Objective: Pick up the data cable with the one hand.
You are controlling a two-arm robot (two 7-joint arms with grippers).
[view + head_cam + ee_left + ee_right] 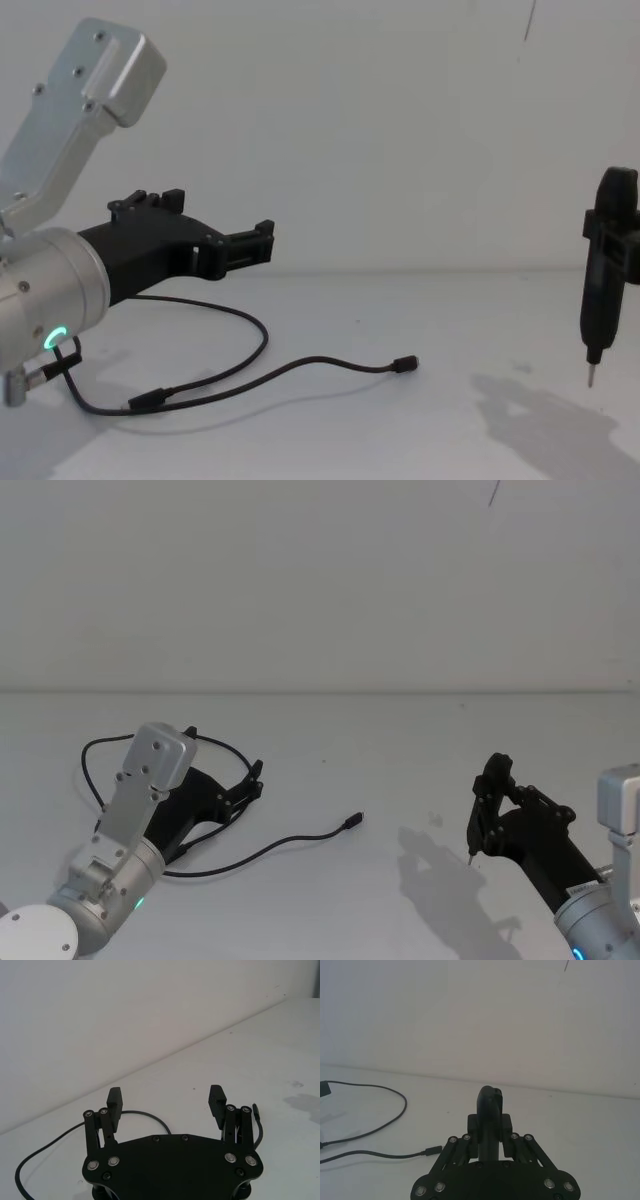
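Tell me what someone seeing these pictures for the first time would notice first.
The thin black data cable stands out, lying in a loose loop on the left half of the white table. The left claw hovers open above that loop, not touching it. On the right, the right claw is raised and shut on a slim black tool whose metal tip points down at the table.

A plain white wall [320, 580] rises behind a white, matte table [400, 770], and the two meet in a faint straight seam. A thin dark line [494, 492] marks the wall near its upper right. Under even light, soft grey shadows [435, 855] lie on the table's right side.
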